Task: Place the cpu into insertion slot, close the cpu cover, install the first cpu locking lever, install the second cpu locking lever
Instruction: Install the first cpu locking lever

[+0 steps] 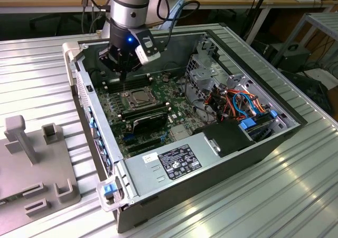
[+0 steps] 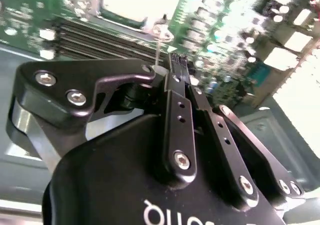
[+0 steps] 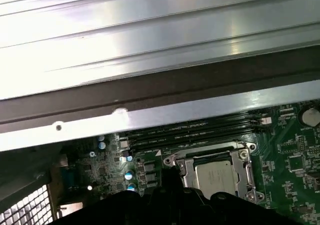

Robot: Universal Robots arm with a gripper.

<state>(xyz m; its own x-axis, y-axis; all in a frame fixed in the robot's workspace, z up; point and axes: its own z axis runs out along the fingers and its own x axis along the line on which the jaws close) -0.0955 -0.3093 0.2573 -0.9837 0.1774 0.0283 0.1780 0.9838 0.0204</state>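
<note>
The gripper (image 2: 172, 67), black with bolted links, has its fingers (image 2: 178, 65) pressed together on nothing, with a thin metal lever (image 2: 158, 47) just beyond them. Beyond the tips lies the green motherboard (image 2: 225, 25), where long dark memory slots (image 2: 100, 37) run beside the insertion slot (image 2: 135, 7), whose centre is washed out to a pale glare.

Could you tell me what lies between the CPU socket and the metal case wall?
In the first wrist view, long black memory slots run between the insertion slot and the case wall.
</note>
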